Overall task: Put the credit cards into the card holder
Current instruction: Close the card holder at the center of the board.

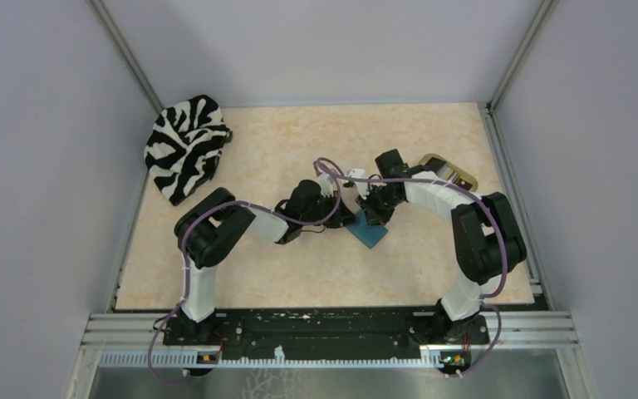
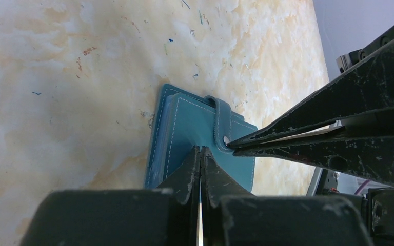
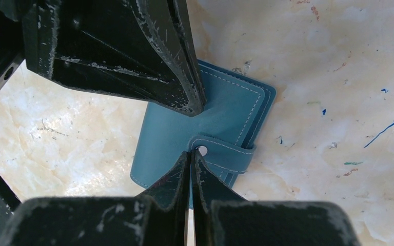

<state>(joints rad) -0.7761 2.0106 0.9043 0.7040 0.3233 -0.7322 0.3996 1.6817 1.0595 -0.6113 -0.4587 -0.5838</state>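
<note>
The teal card holder (image 1: 373, 235) lies closed on the table's middle, its snap tab (image 3: 231, 154) wrapped over one edge. My left gripper (image 2: 201, 151) is shut, with its tips resting on the holder's cover (image 2: 190, 123). My right gripper (image 3: 191, 155) is shut, with its tips at the round snap on the tab's end. The two grippers meet over the holder in the top view, the left (image 1: 350, 218) and the right (image 1: 372, 214). Nothing shows between either pair of fingers. No credit cards show clearly in any view.
A zebra-striped cloth (image 1: 184, 146) lies at the back left corner. A gold-coloured rounded-rectangular tray (image 1: 449, 170) sits at the back right behind my right arm, with something dark in it. The marbled tabletop (image 1: 299, 266) is walled on three sides.
</note>
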